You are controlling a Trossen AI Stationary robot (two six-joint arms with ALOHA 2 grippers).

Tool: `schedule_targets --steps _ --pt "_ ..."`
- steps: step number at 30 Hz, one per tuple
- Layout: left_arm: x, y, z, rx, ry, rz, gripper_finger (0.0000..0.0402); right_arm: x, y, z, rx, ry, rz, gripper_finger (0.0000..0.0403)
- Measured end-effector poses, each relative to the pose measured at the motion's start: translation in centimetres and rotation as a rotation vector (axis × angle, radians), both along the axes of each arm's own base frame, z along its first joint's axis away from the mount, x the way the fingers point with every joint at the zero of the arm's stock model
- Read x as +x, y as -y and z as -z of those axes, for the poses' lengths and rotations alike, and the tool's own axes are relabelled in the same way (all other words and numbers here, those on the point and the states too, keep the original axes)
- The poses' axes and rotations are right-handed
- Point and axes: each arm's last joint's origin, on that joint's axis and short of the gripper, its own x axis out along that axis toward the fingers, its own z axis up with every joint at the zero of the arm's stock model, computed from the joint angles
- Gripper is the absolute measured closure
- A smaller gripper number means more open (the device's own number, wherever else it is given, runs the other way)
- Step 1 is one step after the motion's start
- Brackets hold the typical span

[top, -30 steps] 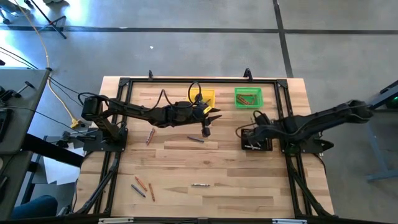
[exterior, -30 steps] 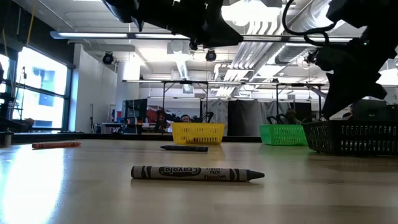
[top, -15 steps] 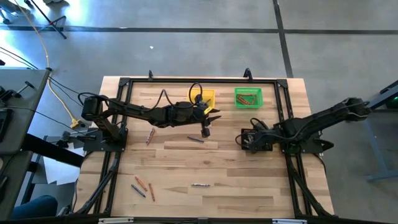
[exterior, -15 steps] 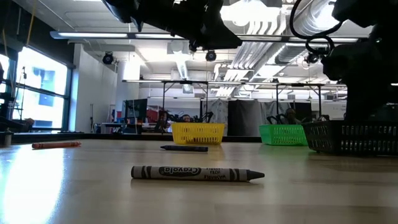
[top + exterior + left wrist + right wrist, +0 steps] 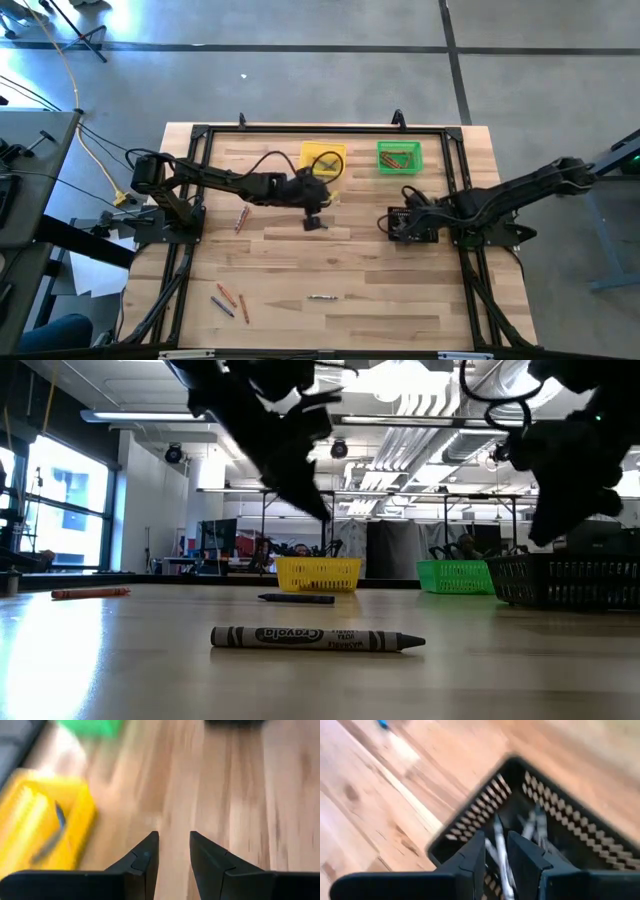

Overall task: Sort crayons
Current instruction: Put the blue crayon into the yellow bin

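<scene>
wooden table (image 5: 380,290) carries a yellow bin (image 5: 322,159), a green bin (image 5: 399,156) and a black tray (image 5: 412,226), with crayons (image 5: 229,300) scattered near the front-left edge, one (image 5: 320,297) at front centre and others lying in the tray. left gripper (image 5: 171,848) hovers just beside the yellow bin, fingers parted and holding nothing; right gripper (image 5: 496,851) hangs over the tray, fingers slightly apart around a pale crayon (image 5: 501,855), grip uncertain. risk: that crayon snags a finger and falls outside the tray.
</scene>
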Motion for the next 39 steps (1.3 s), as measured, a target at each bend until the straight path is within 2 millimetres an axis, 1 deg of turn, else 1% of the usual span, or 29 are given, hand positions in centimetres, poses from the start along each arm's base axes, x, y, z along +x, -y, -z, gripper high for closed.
schedule_targets --steps 4,7,10,13,18,23,27,33,39 --pt "-1.2 0.3 1.0 -0.054 -0.167 0.078 0.0307 1.2 0.2 -2.1 -0.103 0.092 -0.073 0.0324" --pt "-1.9 0.5 1.8 -0.049 -0.282 0.138 0.0307 1.9 0.4 -3.5 -0.188 0.145 -0.135 0.0324" --pt "-1.8 0.5 1.7 -0.023 -0.277 0.176 0.0307 2.3 0.5 -4.4 -0.261 0.180 -0.173 0.0324" --pt "-1.5 0.5 1.6 -0.047 -0.239 0.198 0.0307 2.5 0.8 -4.6 -0.301 0.185 -0.186 0.0324" --pt "-1.4 0.9 1.7 -0.129 -0.221 0.215 0.0307 2.4 0.9 -4.4 -0.308 0.169 -0.186 0.0324" --pt "-0.7 1.6 3.7 -0.150 -0.263 0.231 0.0307 2.4 0.9 -4.3 -0.313 0.161 -0.193 0.0324" --pt "-0.2 1.7 5.0 -0.134 -0.282 0.252 0.0307 2.4 0.9 -4.4 -0.323 0.159 -0.205 0.0324" --pt "0.2 0.9 6.7 -0.123 -0.313 0.240 0.0307 2.4 0.9 -4.3 -0.324 0.162 -0.206 0.0324" --pt "0.4 0.3 8.0 -0.144 -0.343 0.226 0.0310 2.4 0.9 -4.3 -0.326 0.162 -0.204 0.0324"
